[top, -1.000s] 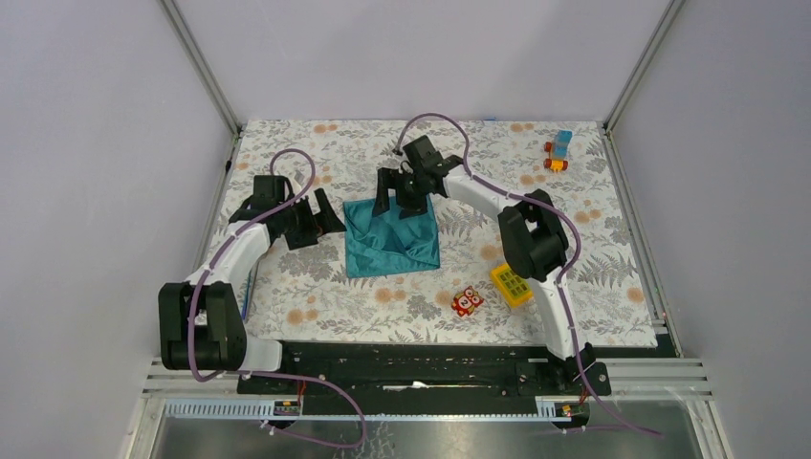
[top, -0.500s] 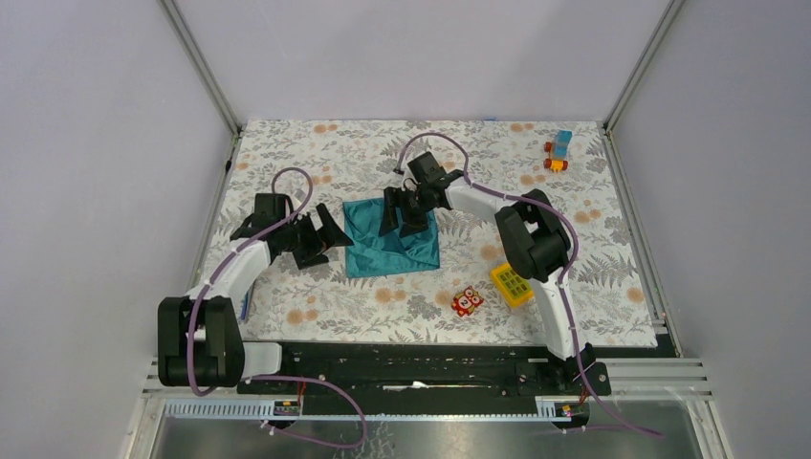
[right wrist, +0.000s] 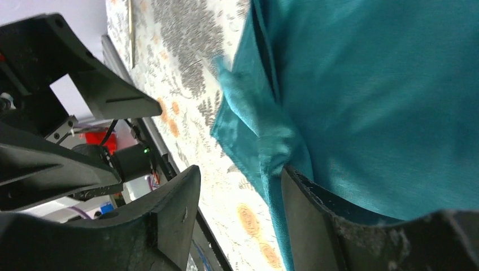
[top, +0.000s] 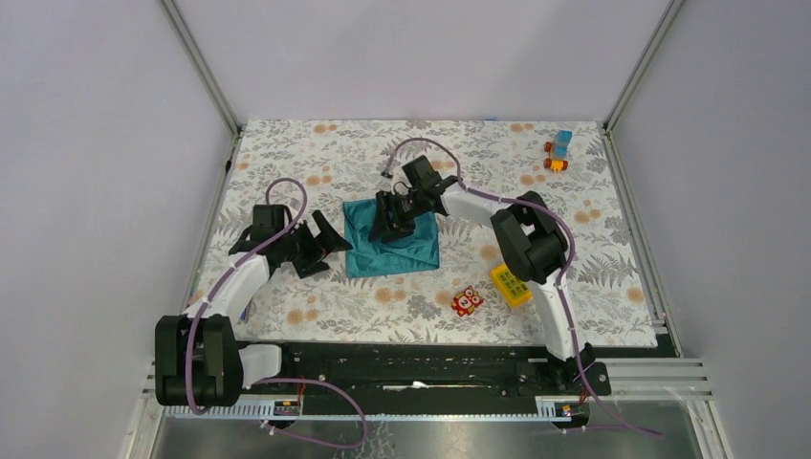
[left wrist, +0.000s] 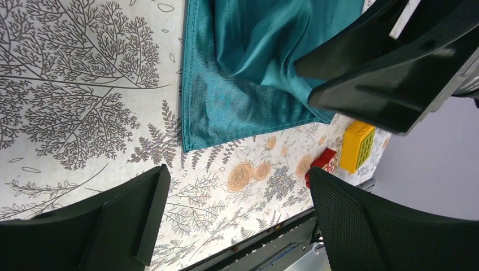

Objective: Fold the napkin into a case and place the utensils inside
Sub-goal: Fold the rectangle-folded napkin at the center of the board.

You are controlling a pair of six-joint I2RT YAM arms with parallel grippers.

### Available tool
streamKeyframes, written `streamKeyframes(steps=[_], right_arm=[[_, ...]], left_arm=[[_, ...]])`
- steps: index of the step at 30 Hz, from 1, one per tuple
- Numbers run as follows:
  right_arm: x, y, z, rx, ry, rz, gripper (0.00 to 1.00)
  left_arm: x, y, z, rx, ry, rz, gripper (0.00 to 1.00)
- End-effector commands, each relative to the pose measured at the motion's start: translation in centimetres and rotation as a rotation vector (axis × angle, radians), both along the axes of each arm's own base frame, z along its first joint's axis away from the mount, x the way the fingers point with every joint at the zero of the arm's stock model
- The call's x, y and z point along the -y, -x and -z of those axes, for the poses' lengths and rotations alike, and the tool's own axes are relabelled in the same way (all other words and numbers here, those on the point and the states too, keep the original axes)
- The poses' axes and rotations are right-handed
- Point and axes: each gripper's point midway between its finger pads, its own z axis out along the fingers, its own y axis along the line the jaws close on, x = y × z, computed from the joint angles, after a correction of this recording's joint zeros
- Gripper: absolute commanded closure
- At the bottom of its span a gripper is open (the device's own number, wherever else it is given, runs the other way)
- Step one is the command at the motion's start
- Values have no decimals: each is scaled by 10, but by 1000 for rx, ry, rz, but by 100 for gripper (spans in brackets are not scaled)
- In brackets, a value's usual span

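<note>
The teal napkin [top: 394, 241] lies rumpled in a rough square at mid-table, not in a narrow case shape. My right gripper [top: 394, 214] is over its far part. In the right wrist view its fingers [right wrist: 240, 189] stand partly apart; one pad [right wrist: 308, 217] presses against a raised fold of the napkin [right wrist: 367, 101], and nothing is pinched. My left gripper [top: 321, 245] hovers wide open just left of the napkin's near-left corner [left wrist: 195, 135], holding nothing [left wrist: 237, 197]. The utensils are not plainly in view; a thin bluish strip [top: 248, 304] shows by the left arm.
A yellow gridded block [top: 511, 284] and a small red owl toy [top: 467, 301] sit near-right of the napkin; both show in the left wrist view too, the block [left wrist: 357, 145] and the owl [left wrist: 321, 162]. A small toy car [top: 558, 150] stands at the far right. The right gripper's fingers [left wrist: 384, 79] loom close.
The right gripper has slid toward the near left over the napkin and its jaws have narrowed. The left gripper has drifted a little nearer, staying wide open.
</note>
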Motion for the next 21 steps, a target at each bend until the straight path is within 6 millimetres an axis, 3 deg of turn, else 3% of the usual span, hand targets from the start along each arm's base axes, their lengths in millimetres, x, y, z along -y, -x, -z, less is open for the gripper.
streamKeyframes(steps=[1, 6, 13, 18, 21], right_arm=[[-19, 33, -26, 0, -88, -109, 39], [-20, 69, -30, -51, -123, -162, 40], [-5, 71, -59, 52, -113, -130, 34], [41, 44, -56, 141, 73, 74, 32], [66, 54, -44, 125, 140, 123, 33]], left_arm=[[-7, -14, -19, 96, -18, -57, 1], [-10, -18, -24, 109, -32, -80, 1], [-13, -36, -23, 91, -76, -42, 1], [-10, -58, -13, 44, -156, 16, 9], [-7, -61, 1, 12, -201, 29, 17]])
